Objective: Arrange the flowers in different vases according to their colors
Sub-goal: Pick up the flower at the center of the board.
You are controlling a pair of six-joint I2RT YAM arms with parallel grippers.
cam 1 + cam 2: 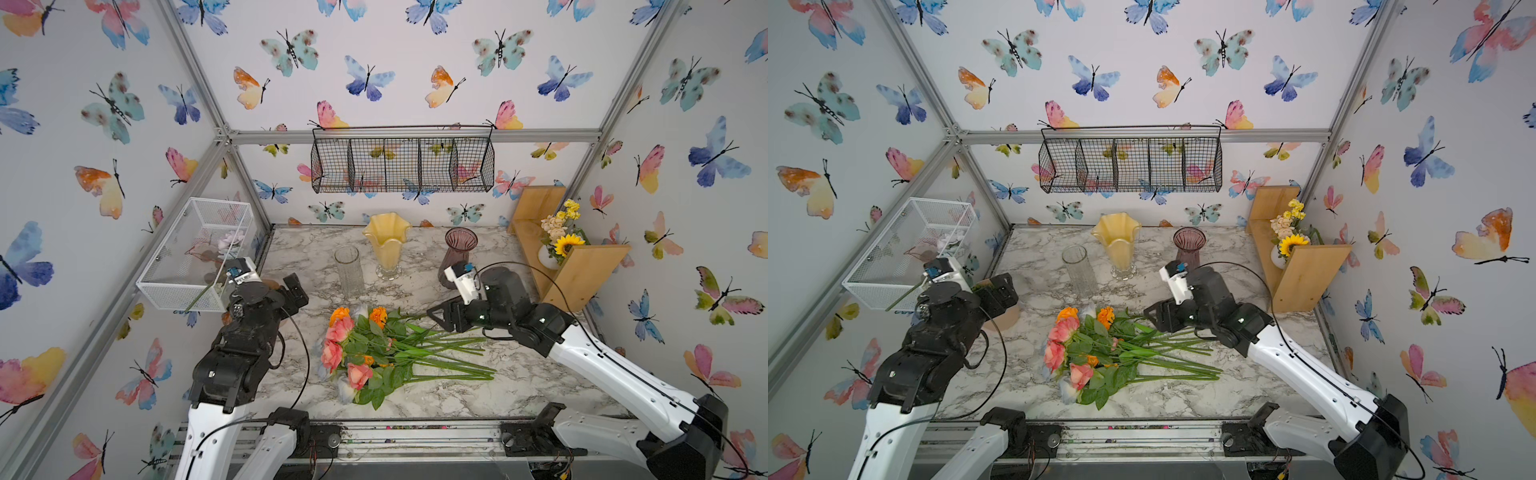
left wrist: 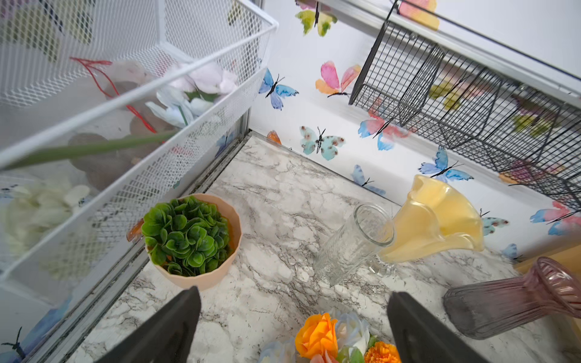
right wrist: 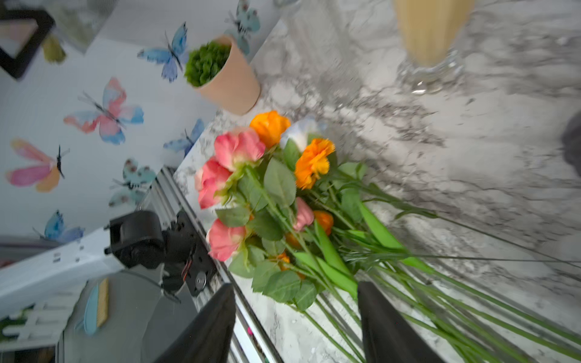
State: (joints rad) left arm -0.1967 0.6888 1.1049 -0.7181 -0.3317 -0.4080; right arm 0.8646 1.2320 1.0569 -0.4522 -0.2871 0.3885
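The flowers lie bunched on the table: coral, orange and pale-blue heads left, green stems right. Behind stand the clear vase, yellow vase and purple vase; the right arm hides the purple base. The right gripper has jaws partly apart high above the stems, with no grip visible; its view is blurred. The left gripper is wide open and empty. Glass ribbed; yellow rim wavy.

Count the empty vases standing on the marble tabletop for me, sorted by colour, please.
clear glass vase: 1
yellow vase: 1
purple vase: 1
Total: 3
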